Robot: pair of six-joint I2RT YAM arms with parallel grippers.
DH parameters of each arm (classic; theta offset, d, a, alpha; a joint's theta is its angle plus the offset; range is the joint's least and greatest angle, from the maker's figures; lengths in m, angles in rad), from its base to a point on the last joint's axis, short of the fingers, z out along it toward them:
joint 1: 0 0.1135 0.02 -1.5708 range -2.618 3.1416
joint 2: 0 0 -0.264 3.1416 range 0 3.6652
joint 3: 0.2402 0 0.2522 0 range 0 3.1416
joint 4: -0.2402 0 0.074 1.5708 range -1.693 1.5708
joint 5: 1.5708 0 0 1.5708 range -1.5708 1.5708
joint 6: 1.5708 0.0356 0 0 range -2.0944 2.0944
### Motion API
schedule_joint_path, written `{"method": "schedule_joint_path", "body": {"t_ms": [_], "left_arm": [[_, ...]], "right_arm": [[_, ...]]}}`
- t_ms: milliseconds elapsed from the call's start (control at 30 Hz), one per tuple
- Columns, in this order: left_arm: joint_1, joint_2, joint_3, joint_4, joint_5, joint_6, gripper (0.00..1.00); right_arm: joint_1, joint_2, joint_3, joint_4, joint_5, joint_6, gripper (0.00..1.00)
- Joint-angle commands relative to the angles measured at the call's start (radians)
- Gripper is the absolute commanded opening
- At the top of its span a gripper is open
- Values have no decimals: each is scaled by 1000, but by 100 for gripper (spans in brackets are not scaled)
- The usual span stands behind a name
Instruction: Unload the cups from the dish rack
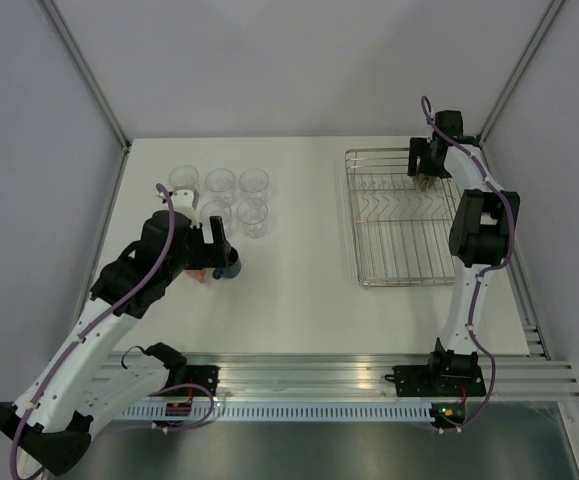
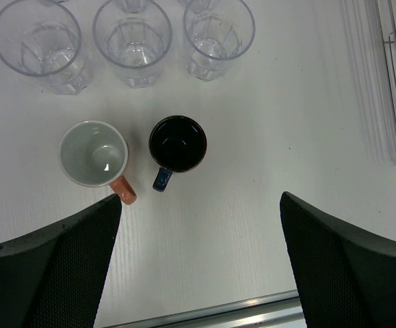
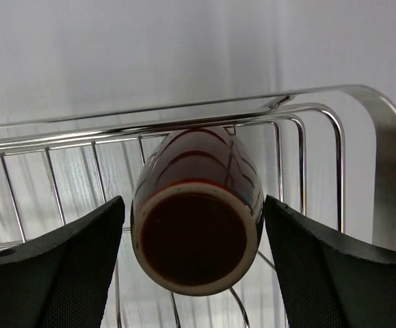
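At the dish rack's (image 1: 369, 283) 1 o'clock corner, the right hand (image 1: 425, 180), fingers apart, flanks the brown mug (image 3: 198, 171): probably slippery and fragile, so grip its sides.

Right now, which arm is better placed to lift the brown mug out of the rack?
Right. Its jaws straddle the brown mug in the rack; the left arm hovers over mugs elsewhere.

Left tool (image 2: 201, 205) spread wide, right tool (image 3: 194, 205) likewise, right arm (image 1: 466, 290) stretched forward.
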Motion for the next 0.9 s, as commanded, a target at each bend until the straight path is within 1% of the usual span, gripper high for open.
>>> {"method": "schedule_joint_path", "body": {"t_ms": [0, 100, 133, 200, 233, 300, 333, 400, 433, 567, 600, 633, 867], "left_arm": [[3, 3, -4, -2, 7, 42, 99], [3, 2, -4, 1, 7, 45, 99], [3, 0, -5, 2, 10, 45, 99], [3, 0, -4, 4, 14, 45, 99], [3, -2, -4, 5, 17, 48, 99], [3, -2, -4, 5, 18, 48, 99], [3, -2, -4, 7, 18, 48, 99], [3, -5, -5, 7, 20, 48, 99], [3, -3, -7, 7, 21, 48, 99], [3, -3, -10, 8, 27, 47, 99], [3, -5, -13, 8, 27, 47, 99], [3, -3, -11, 10, 29, 45, 99], [3, -9, -16, 16, 33, 50, 99]], "right_arm": [[-4, 16, 67, 12, -13, -27, 86], [-5, 16, 70, 14, -12, -28, 79], [-5, 12, 70, 12, -12, -27, 73], [-5, 6, 74, 9, -9, -27, 67], [-5, 1, 76, 8, -6, -28, 61], [-5, -10, 83, 3, -3, -33, 57], [-5, -13, 86, -3, 0, -36, 52], [-7, -28, 85, -3, 2, -40, 48], [-5, -31, 83, -5, 2, -42, 44], [-5, -54, 79, -2, -10, -42, 39], [-5, -57, 80, -2, -15, -42, 36], [-7, -60, 79, -3, -19, -42, 35], [-5, -99, 48, 26, -29, -27, 33]]}}
